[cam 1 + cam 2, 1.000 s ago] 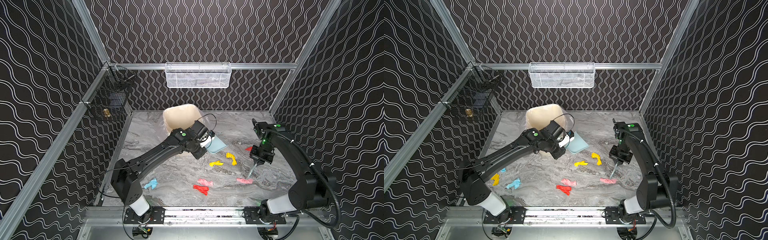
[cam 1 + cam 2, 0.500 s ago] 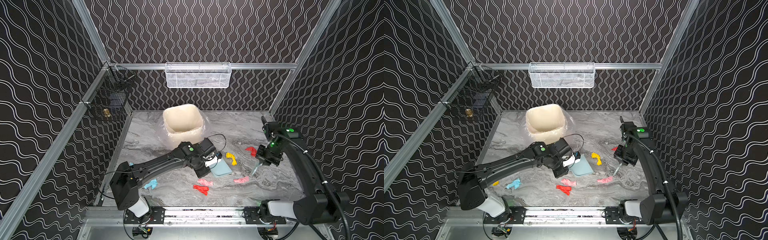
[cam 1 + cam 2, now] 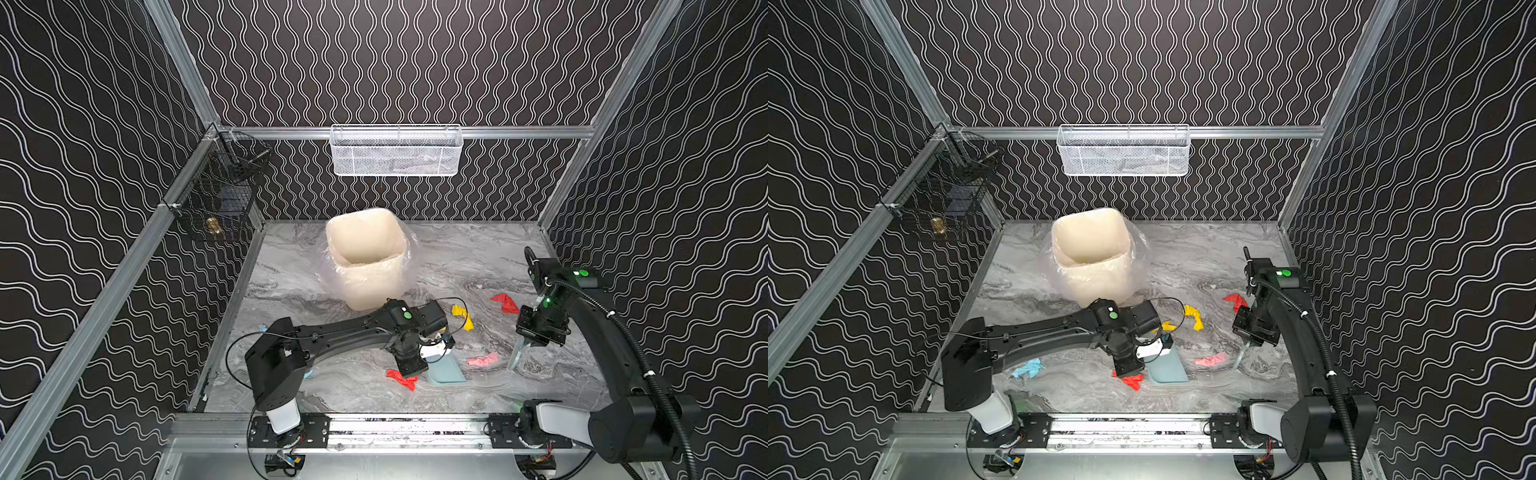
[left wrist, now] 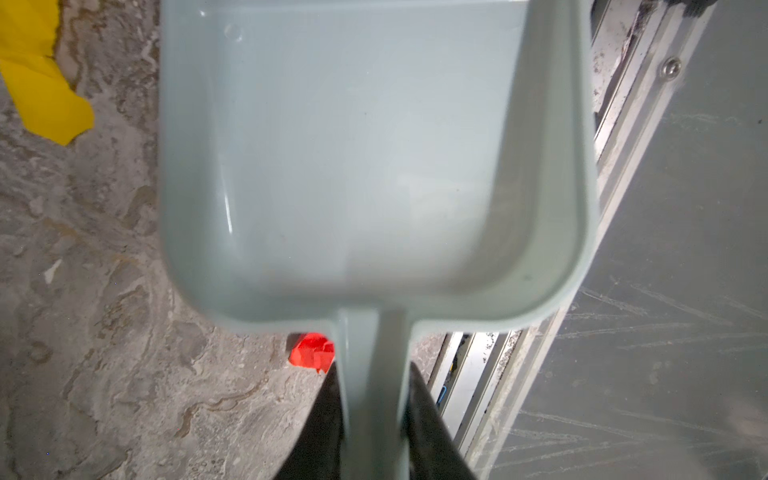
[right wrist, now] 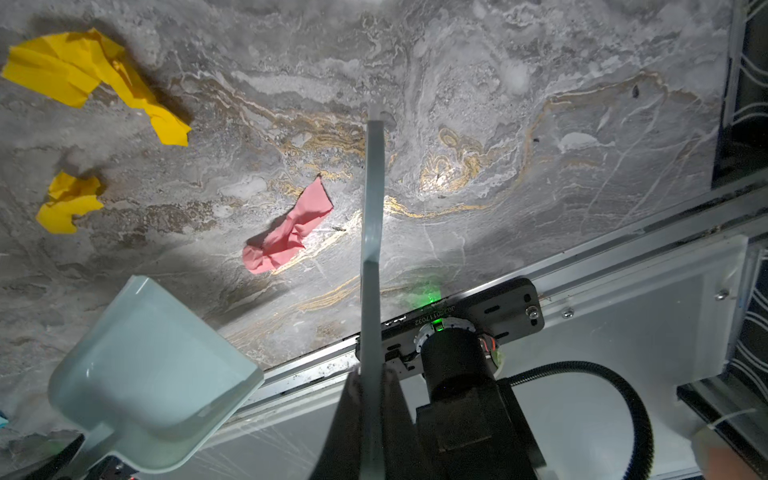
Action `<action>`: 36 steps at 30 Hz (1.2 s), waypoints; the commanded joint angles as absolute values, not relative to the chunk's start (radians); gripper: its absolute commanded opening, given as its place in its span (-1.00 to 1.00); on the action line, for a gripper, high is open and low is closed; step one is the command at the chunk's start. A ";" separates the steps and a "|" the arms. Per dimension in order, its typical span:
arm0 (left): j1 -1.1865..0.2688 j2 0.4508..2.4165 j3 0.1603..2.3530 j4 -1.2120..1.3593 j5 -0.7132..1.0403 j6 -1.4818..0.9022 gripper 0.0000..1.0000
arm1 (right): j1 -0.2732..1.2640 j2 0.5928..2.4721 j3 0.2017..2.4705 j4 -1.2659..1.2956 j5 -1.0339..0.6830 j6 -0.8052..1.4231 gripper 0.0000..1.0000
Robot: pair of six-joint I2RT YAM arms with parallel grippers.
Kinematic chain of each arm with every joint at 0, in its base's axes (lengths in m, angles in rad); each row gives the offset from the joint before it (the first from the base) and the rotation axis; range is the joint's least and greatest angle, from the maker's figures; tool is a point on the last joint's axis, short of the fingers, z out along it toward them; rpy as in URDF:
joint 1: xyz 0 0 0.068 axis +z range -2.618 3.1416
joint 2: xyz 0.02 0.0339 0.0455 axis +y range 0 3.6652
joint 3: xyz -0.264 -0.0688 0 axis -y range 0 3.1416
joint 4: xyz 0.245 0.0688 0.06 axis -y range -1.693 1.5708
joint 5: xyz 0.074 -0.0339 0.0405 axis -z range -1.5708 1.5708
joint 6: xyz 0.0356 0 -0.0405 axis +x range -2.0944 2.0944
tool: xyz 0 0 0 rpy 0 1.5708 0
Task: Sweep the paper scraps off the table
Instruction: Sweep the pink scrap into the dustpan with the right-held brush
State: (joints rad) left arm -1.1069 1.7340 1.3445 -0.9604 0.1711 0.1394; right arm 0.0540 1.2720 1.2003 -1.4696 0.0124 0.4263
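Left pincer (image 4: 372, 419) clamped on the handle of the pale blue dustpan (image 4: 353, 145), pan empty. In both top views the dustpan sits at 5 o'clock on the table (image 3: 478, 257), mouth facing roughly 5 o'clock toward the front rail (image 3: 374, 426); whether it touches the table, cannot tell. Right pincer (image 5: 370, 382) closed on a pale blue hand brush (image 5: 371, 249), seen edge-on, hanging tip-down at 4 o'clock on the table, tip low over the marble. Paper scraps all lie on the table, none in the pan. Pink scrap (image 3: 482, 360) lies between dustpan and hand brush, just beside the brush tip at its 9 o'clock. Red scrap (image 3: 401, 377) is at 6 o'clock, just beside the dustpan and partly under the left wrist. Second red scrap (image 3: 505, 302) is at 3 o'clock, near the right arm. Yellow scrap (image 3: 463, 316) is right of centre, and a smaller yellow scrap (image 3: 1167, 326) is close to the left wrist. Light blue scrap (image 3: 1027, 368) is at 8 o'clock, beside the left arm. Cream bin (image 3: 365, 253) with clear liner stands at 12 o'clock, well apart from the scraps.
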 commanded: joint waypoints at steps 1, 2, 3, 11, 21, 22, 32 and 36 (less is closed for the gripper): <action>-1.108 1.759 1.367 -0.968 0.168 0.177 -0.75 | 0.068 1.285 1.197 -1.484 0.008 0.393 -1.00; -1.108 1.768 1.374 -0.968 0.166 0.179 -0.75 | 0.073 1.287 1.196 -1.483 0.004 0.389 -1.00; -1.108 1.777 1.381 -0.968 0.166 0.185 -0.75 | 0.078 1.292 1.194 -1.483 0.003 0.385 -1.00; -1.108 1.855 1.425 -0.969 0.105 0.221 -0.76 | 0.141 1.325 1.198 -1.480 -0.015 0.376 -1.00; -1.108 1.913 1.454 -0.939 0.053 0.214 -0.77 | 0.214 1.357 1.211 -1.479 -0.040 0.366 -1.00; -1.108 1.915 1.453 -0.934 0.053 0.215 -0.77 | 0.223 1.362 1.213 -1.477 -0.043 0.365 -1.00; -1.108 1.927 1.445 -0.887 0.066 0.213 -0.78 | 0.318 1.406 1.264 -1.472 -0.092 0.383 -1.00; -1.108 1.929 1.433 -0.865 0.073 0.212 -0.78 | 0.360 1.417 1.291 -1.460 -0.125 0.395 -1.00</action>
State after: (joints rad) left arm -1.1080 1.9259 1.4391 -0.8879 0.0593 0.2089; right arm 0.3393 1.4113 1.2747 -1.4597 -0.0902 0.3782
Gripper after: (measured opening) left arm 0.216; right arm 0.088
